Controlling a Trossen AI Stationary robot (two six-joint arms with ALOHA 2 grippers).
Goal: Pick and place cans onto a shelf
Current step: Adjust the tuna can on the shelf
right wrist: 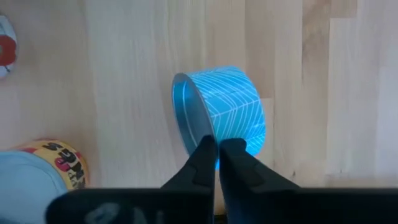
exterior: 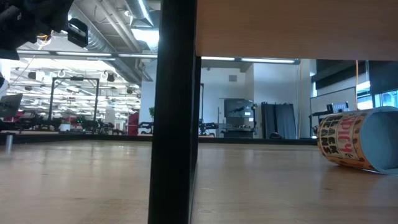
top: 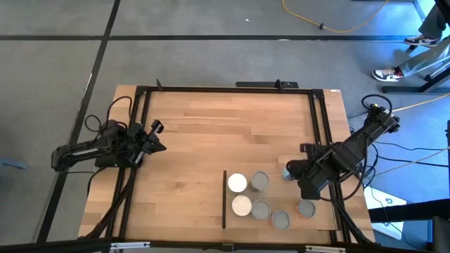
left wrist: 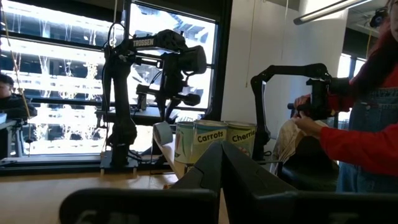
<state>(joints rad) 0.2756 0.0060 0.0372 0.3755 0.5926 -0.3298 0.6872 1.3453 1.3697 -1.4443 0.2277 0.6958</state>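
A grey floor (top: pixel 211 63) crossed by dark lines is seen around the table in the high view, and a yellow cable (top: pixel 337 27) is laid on it beyond the far right corner of the worktop. Two shoes (top: pixel 389 73) of a person are seen farther right. In the low view, a large hall is shown beyond the worktop's far edge, lit by long ceiling lights (exterior: pixel 249 60), with ducts (exterior: pixel 118 25) overhead and a dark cabinet (exterior: pixel 239 116) against a white wall (exterior: pixel 273 84). In the left wrist view, bright windows (left wrist: pixel 62 81) with dark frames are shown, and a person in a red sleeve (left wrist: pixel 364 146) is standing nearby.
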